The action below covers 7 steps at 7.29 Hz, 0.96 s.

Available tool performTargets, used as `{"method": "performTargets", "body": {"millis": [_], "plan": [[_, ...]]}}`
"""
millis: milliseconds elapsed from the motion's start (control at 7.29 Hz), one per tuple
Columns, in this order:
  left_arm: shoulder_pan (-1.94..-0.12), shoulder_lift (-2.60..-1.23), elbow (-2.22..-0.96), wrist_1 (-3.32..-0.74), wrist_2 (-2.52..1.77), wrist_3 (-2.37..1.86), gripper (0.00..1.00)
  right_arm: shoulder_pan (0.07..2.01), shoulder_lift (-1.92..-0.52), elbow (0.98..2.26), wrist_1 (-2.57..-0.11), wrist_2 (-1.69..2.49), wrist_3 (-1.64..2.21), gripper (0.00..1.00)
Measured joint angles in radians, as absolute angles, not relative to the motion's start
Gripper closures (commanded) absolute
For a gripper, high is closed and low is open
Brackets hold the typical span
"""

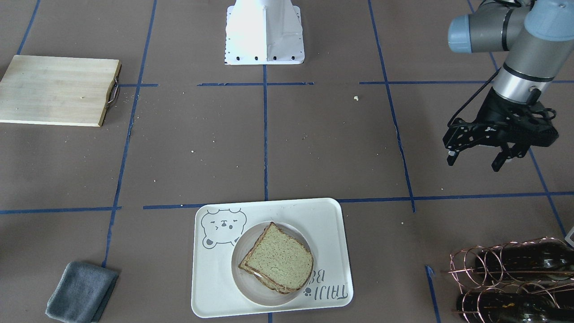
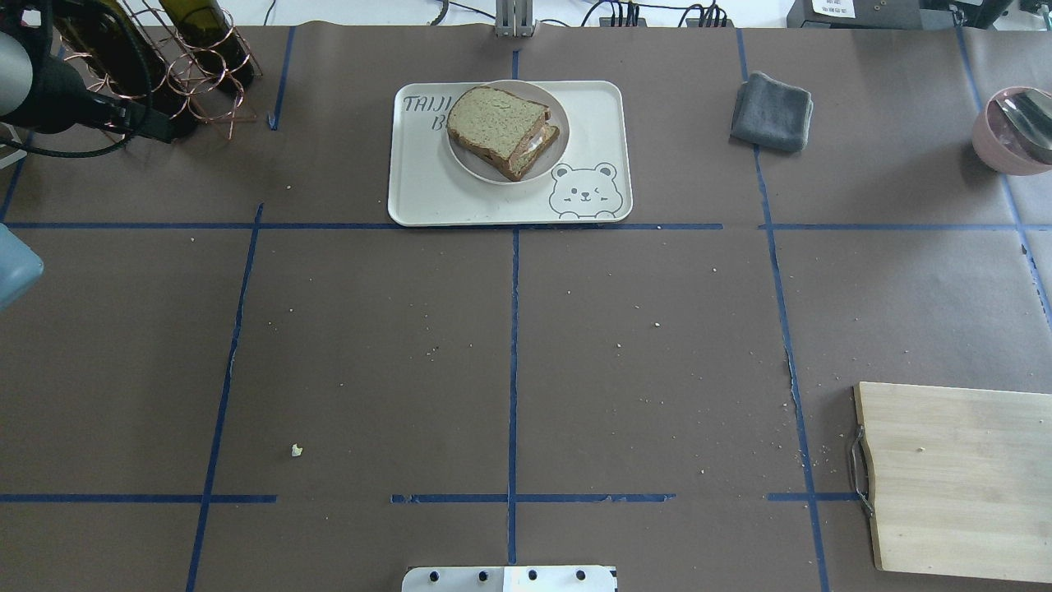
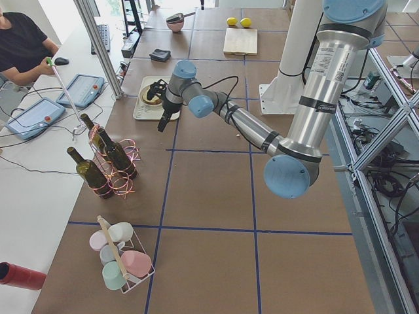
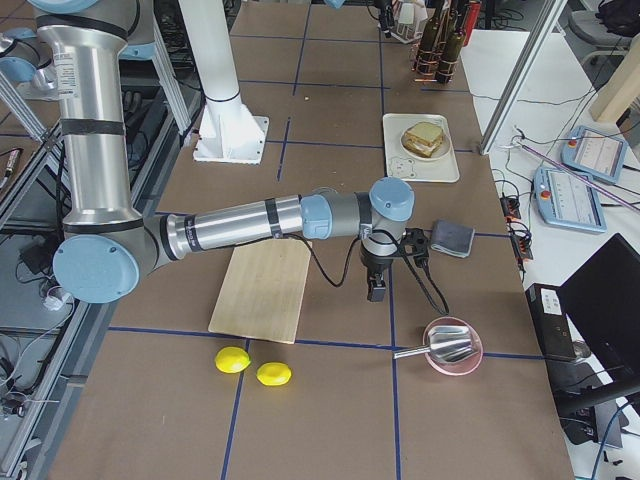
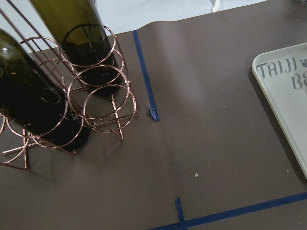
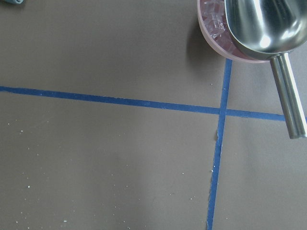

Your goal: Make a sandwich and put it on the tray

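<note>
The sandwich (image 1: 278, 258), two greenish-tan slices with dark crust stacked, lies on a small round white plate (image 1: 245, 282) on the cream bear tray (image 1: 332, 220). It also shows in the overhead view (image 2: 497, 123), where a bit of white egg peeks out between the slices; the yolk is hidden. My left gripper (image 1: 474, 161) is open and empty, hovering well off to the tray's side near the bottle rack. My right gripper (image 4: 378, 290) shows only in the exterior right view, near the cutting board and grey cloth; it is open.
A wooden cutting board (image 2: 962, 477) lies near the robot's right. A grey folded cloth (image 2: 772, 111) sits right of the tray. A copper rack with wine bottles (image 1: 515, 278) stands by the left gripper. A pink bowl with a metal scoop (image 2: 1015, 127) sits far right.
</note>
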<state>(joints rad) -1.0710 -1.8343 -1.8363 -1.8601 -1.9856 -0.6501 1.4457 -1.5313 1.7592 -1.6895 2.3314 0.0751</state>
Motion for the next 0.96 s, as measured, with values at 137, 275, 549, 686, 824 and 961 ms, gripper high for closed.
{"method": "performTargets", "body": {"millis": [137,275,549,686,824,961], "plan": [[-1.073,-1.843,-1.791,-1.891,-1.981,-0.655,0.0,1.448,-1.532,1.76,-1.689,2.332,0.075,0.0],[-1.074,-1.839,-1.745,-1.944,-1.975,-0.657,0.0,1.449,-1.532,1.76,-1.689,2.332,0.075,0.0],[-1.08,-1.764,-1.71,-1.994,-1.972,-0.649,0.0,1.453,-1.534,1.762,-1.689,2.331,0.072,0.0],[-1.093,-1.732,-1.707,-1.994,-1.975,-0.618,0.0,1.455,-1.536,1.761,-1.689,2.331,0.07,0.0],[-1.123,-1.706,-1.705,-1.978,-1.992,-0.552,0.0,1.457,-1.539,1.761,-1.689,2.33,0.07,0.0],[-1.168,-1.686,-1.704,-1.941,-2.039,-0.462,0.0,1.459,-1.542,1.759,-1.689,2.33,0.069,0.0]]}}
